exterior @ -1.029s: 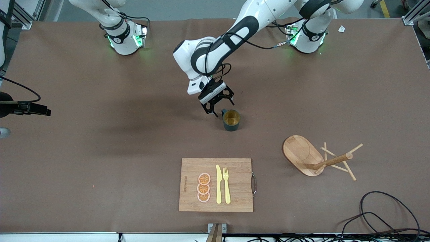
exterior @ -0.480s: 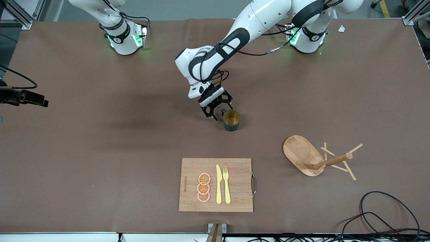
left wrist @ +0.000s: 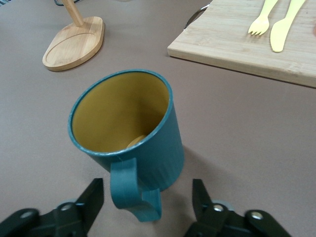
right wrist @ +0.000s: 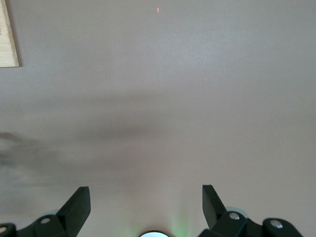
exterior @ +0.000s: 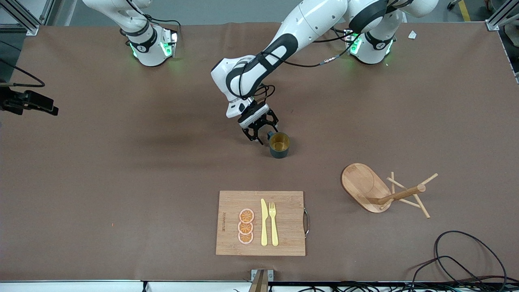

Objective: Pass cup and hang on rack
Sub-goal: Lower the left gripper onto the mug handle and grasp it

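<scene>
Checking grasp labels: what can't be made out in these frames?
- Left gripper: fingers flank the cup handle; contact not visible.
- Cup handle: front view, mostly hidden by that gripper.
- Rack pegs: cut off in left wrist view.
- Right gripper: open over bare table; barely visible in front view.

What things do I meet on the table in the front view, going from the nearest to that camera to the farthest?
Rectangular bamboo cutting board carrying orange slices, yellow knife and fork → light wooden mug rack standing upright → dark teal ribbed cup → black left gripper at the cup's handle.
</scene>
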`<state>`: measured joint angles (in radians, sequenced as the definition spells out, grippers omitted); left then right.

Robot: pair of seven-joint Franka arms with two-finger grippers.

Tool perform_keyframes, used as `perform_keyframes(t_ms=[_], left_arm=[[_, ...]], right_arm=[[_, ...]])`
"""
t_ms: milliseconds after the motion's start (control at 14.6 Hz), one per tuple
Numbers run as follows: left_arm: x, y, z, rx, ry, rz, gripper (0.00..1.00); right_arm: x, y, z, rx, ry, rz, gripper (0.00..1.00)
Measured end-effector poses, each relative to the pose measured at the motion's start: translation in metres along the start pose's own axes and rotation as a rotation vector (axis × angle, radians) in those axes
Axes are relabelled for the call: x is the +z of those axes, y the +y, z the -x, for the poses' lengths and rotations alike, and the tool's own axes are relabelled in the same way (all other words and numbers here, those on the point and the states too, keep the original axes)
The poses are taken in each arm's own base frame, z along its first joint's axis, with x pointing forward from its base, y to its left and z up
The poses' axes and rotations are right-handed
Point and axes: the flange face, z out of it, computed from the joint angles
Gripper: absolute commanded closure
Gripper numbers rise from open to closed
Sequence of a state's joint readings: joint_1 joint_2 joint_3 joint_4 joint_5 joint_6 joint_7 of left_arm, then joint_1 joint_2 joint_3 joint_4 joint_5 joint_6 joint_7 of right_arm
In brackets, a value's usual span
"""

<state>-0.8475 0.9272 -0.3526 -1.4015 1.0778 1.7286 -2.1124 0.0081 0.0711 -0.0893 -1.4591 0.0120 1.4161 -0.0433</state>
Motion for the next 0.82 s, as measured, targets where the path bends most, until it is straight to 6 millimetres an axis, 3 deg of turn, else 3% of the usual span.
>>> perform_keyframes(t_ms=[274, 617, 823], left_arm=[[0.004, 0.0, 0.004, -0.01, 0.001, -0.004, 0.44], [0.009, 0.0, 0.009, -0.017, 0.014, -0.002, 0.8], [0.009, 0.0, 0.008, -0.017, 0.014, -0.001, 0.88]], right_arm=[[-0.019, 0.001, 0.025, 0.0, 0.035, -0.005, 0.0], [-0.031, 0.003, 0.038, 0.001, 0.057, -0.007, 0.0], [-0.031, 0.004, 0.039, 0.003, 0.055, -0.007, 0.0]])
